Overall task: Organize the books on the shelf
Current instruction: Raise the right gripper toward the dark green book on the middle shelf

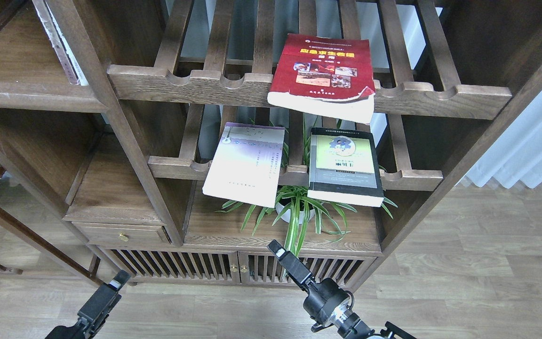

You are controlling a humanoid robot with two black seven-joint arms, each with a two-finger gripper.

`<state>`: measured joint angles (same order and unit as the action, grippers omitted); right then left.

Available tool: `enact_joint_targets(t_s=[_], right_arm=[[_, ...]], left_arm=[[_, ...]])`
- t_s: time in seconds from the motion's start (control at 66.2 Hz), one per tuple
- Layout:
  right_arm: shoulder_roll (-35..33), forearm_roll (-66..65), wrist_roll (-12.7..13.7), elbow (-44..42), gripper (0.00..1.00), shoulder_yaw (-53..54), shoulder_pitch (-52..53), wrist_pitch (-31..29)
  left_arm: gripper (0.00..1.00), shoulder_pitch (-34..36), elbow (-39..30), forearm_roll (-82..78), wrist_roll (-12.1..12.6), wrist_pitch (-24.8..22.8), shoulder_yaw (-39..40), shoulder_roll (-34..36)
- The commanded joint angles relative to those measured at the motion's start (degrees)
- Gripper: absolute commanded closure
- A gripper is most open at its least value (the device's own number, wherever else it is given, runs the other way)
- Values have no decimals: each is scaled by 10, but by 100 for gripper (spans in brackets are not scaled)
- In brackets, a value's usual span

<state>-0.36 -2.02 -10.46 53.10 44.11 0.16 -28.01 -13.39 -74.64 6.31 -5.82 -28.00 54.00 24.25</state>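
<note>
The thick red book [322, 70] lies flat on the upper slatted rack, and its front overhangs the rail. The white-lavender book [247, 162] and the black-grey book with the yellow-green panel [344, 165] lie side by side on the lower slatted rack, both overhanging its front. The solid dark-brown shelf [21, 92] is at the upper left. My left gripper [119, 278] and right gripper [275, 248] are low in the view, below the books and apart from them. Each shows dark and end-on, so I cannot tell how the fingers stand. Neither holds anything that I can see.
Thin pale upright volumes [61, 42] lean at the right end of the solid shelf. A potted spider plant [294, 212] stands on the board under the lower rack. A brass-knobbed drawer [123, 235] is at the lower left. Slatted cabinet doors [233, 268] are at the bottom, above the wooden floor [478, 273].
</note>
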Motion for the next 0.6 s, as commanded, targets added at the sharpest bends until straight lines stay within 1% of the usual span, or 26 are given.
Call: enact_joint_targets(t_s=[0.0,0.076,0.257,0.302,0.453,0.544,0.589], right_arm=[[-3,1,0,-3,0,0,-12,0],[2,0,7,-5,0,-3,-22,0],[-6,1,7,-9,0,-22,-33,0],[-10,1,7,-4,0,-23,-36,0],[-13,-2,9,5,0,-21,-32,0],[-9,5,1,12,0,-14,-32,0],[-3,16,0,35,0,-2,-36,0]], left_arm=[[0,2,8,0,5,0,-1,0],[0,3,8,0,5,0,0,0],[0,7,8,0,3,0,7,2],[0,7,8,0,10,0,8,7],[0,7,10,0,11,0,11,20],[0,7,11,0,10,0,16,23],[0,7,12,0,10,0,19,23]])
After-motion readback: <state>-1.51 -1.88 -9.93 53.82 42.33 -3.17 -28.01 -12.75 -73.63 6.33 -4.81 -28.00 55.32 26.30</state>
